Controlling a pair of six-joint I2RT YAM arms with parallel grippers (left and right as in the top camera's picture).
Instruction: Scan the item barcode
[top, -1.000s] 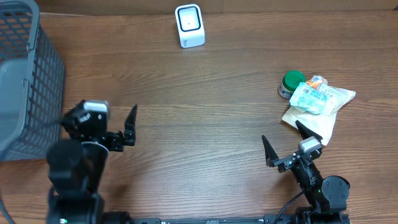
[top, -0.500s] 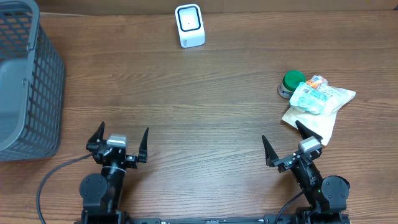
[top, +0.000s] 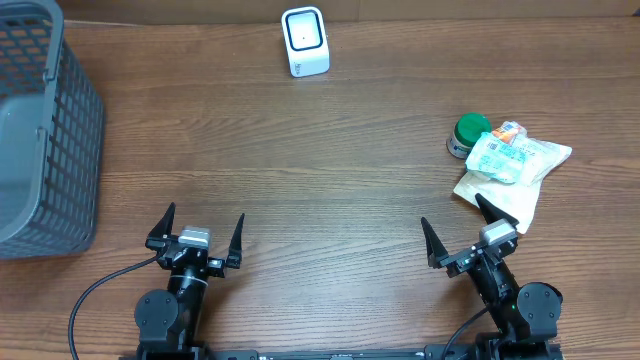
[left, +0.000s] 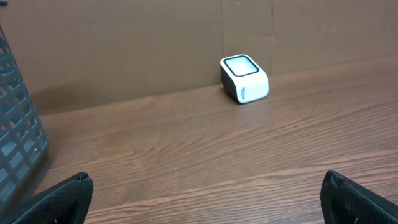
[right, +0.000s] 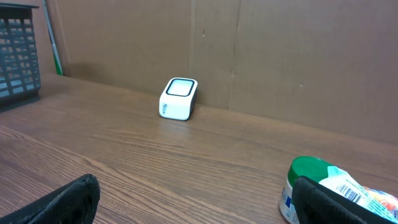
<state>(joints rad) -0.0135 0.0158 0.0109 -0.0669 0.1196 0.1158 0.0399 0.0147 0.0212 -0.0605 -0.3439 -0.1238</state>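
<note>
White plastic packet (top: 512, 160) lies at the right of the surface (top: 330, 150), just beyond the spread, empty right pincer (top: 452, 215), long axis slanting near-left to far-right; the left pincer (top: 204, 214), equally spread, sits well apart.

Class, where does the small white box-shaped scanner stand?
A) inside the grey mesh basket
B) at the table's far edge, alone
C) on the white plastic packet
B: the small white box-shaped scanner stands alone at the far edge of the brown wooden table, apart from the grey mesh basket.
</note>
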